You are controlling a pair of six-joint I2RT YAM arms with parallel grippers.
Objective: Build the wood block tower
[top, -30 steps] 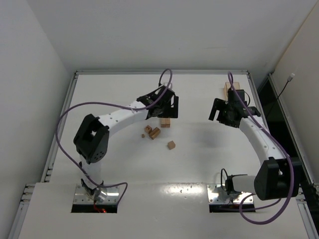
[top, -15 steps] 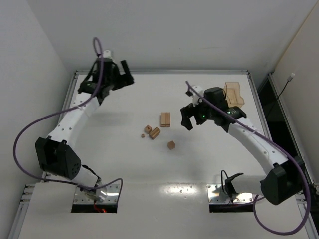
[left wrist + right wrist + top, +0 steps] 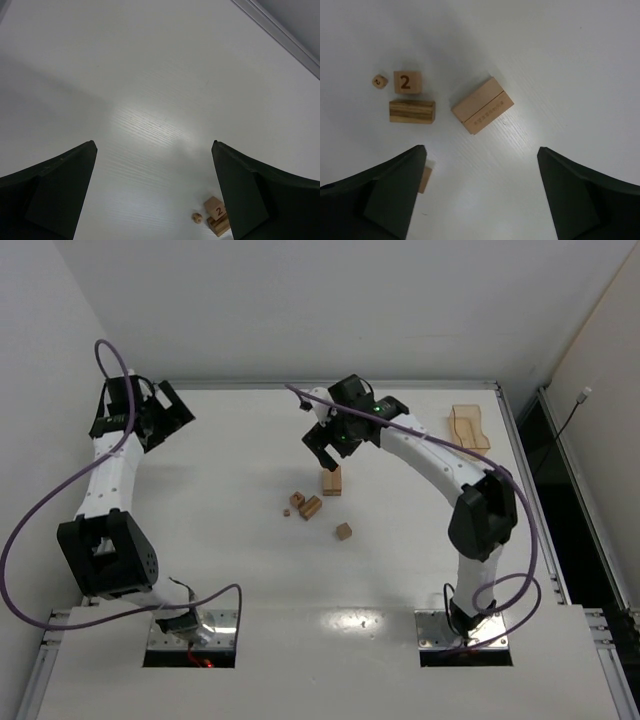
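Several light-tan wood blocks lie loose mid-table. A pair of bars (image 3: 331, 480) lies pressed together, also in the right wrist view (image 3: 482, 105). To its left are a cube marked "2" (image 3: 406, 82), a tiny die (image 3: 379, 81) and a striped bar (image 3: 412, 111). Another cube (image 3: 344, 531) lies apart, nearer the bases. No stack stands. My right gripper (image 3: 322, 452) is open and empty, just above and behind the pair of bars (image 3: 480, 150). My left gripper (image 3: 172, 412) is open and empty at the far left back (image 3: 153, 145), far from the blocks.
A translucent amber tray (image 3: 468, 427) stands at the back right. The table's raised rim (image 3: 320, 385) runs along the back, close to the left gripper. The left wrist view shows the "2" cube (image 3: 216, 208) and the die (image 3: 197, 217) in the distance.
My left arm swung from over the blocks out to the far left back. My right arm swung from beside the amber tray to over the pair of bars. The blocks did not move.
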